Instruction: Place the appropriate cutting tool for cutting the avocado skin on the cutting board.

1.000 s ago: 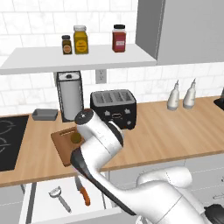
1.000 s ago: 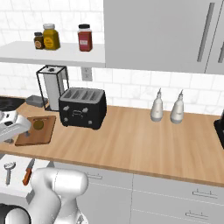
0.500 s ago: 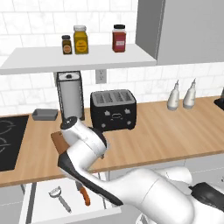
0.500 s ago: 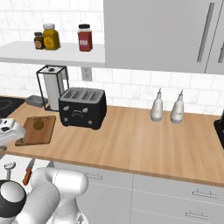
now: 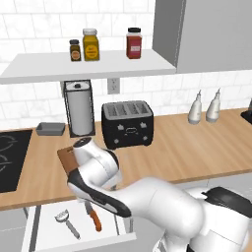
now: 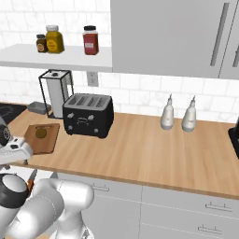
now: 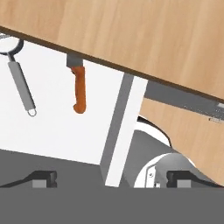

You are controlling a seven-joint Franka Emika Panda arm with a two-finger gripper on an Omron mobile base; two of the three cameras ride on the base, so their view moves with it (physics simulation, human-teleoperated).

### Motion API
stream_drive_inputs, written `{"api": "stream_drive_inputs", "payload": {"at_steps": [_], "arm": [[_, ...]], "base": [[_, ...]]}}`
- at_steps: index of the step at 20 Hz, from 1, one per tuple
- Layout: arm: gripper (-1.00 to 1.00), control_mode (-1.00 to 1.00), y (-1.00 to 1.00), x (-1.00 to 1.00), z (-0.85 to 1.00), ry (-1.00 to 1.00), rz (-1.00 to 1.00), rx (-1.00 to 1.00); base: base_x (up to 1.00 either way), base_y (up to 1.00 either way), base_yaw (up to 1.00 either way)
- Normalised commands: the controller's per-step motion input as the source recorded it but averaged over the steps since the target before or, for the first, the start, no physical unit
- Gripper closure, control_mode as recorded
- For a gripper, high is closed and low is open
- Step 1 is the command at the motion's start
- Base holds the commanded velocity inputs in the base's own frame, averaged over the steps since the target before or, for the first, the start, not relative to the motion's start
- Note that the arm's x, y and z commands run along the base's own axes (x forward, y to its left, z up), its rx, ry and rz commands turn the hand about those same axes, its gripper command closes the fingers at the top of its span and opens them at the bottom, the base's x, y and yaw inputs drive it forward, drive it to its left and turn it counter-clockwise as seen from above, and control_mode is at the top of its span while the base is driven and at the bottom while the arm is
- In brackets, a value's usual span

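Gripper [image 7: 112, 180] is standing wide open, holding nothing, above the open drawer [image 7: 65, 131]. Paring knife [image 7: 78, 87] is lying in the drawer beside the peeler [image 7: 19, 83]. Avocado [image 6: 41, 133] is sitting on the cutting board [image 6: 44, 144].

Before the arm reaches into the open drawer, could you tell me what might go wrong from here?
1. The orange-handled paring knife has its blade tucked under the wooden counter edge, so the open fingers may hit that edge.
2. The silver metal peeler lies beside the knife and could be taken by mistake.
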Motion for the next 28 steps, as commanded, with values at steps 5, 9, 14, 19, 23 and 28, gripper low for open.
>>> {"api": "stream_drive_inputs", "payload": {"at_steps": [5, 9, 14, 19, 23, 28], "arm": [[-1.0, -1.0, 0.08, -0.1, -0.29, 0.09, -0.11, 0.03], [-1.0, -1.0, 0.03, -0.33, -0.33, 0.04, -0.12, 0.03], [-1.0, -1.0, 0.09, -0.17, -0.43, 0.0, -0.11, 0.04], [-1.0, -1.0, 0.14, -0.01, -0.44, 0.01, -0.09, 0.06], [-1.0, -1.0, 0.22, 0.0, -0.4, 0.06, -0.07, 0.01], [-1.0, -1.0, 0.28, 0.0, -0.34, 0.07, -0.03, 0.0]], "base": [[0.0, 0.0, 0.0], [0.0, 0.0, 0.0], [0.0, 0.0, 0.0], [0.0, 0.0, 0.0], [0.0, 0.0, 0.0], [0.0, 0.0, 0.0]]}}
